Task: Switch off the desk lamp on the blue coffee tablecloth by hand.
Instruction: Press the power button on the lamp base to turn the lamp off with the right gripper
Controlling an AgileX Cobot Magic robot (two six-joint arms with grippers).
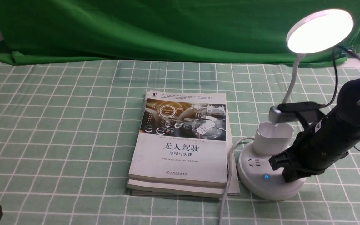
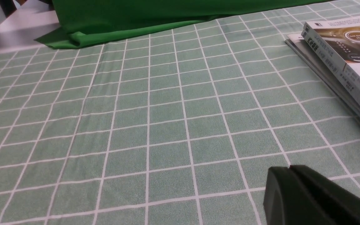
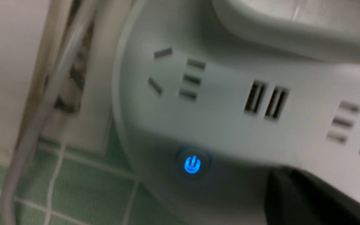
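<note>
Right pincer covers right part of desk lamp base; contact and jaw gap unreadable. Right wrist view blurred. Left pincer cut by picture edge. Cord runs off bottom. Book small print illegible.

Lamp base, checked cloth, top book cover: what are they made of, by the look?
Lamp base: likely moulded plastic, white, smooth satin with a soft sheen.
Checked cloth: probably woven fabric, matte, with a fine grainy surface.
Top book cover: printed coated paper or card with a slight gloss.
</note>
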